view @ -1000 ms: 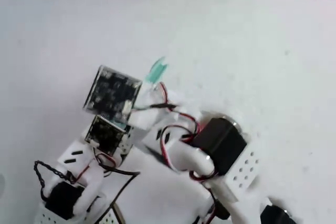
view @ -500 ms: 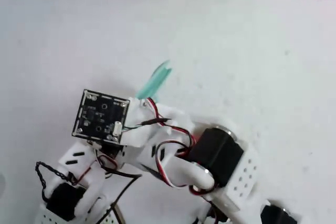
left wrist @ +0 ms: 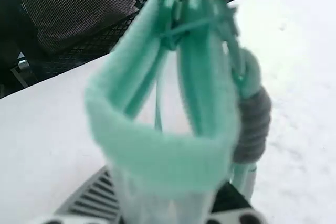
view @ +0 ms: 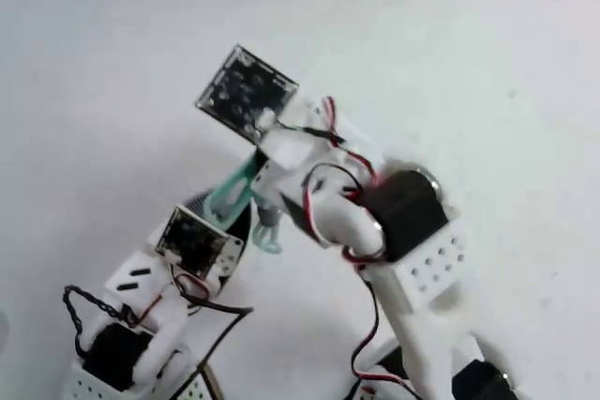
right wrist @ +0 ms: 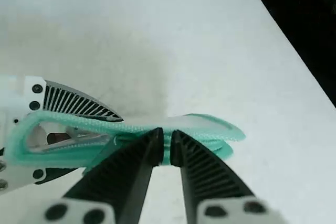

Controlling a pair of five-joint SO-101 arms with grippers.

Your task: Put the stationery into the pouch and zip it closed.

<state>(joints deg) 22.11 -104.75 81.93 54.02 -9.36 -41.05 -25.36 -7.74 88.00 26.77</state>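
Your right tool [right wrist: 164,148] is pinched together on one edge of the mint-green pouch [view: 230,196]. Your left tool [left wrist: 164,209] is clamped on the pouch's other end. In the high view, the pouch is held between both arms, left of centre, over the white tabletop [view: 469,72].

Two white arms rise from the near table edge and lean toward each other. The left arm [view: 131,316] reaches up and to the right. The left gripper [view: 223,205] has its ribbed fingers [right wrist: 79,106] closed on one end of the pouch [right wrist: 131,129]. The right arm [view: 412,259] bends left, wrist turned back toward the left arm. The right gripper [right wrist: 164,142] has its dark fingers pinched together on the pouch's rim.
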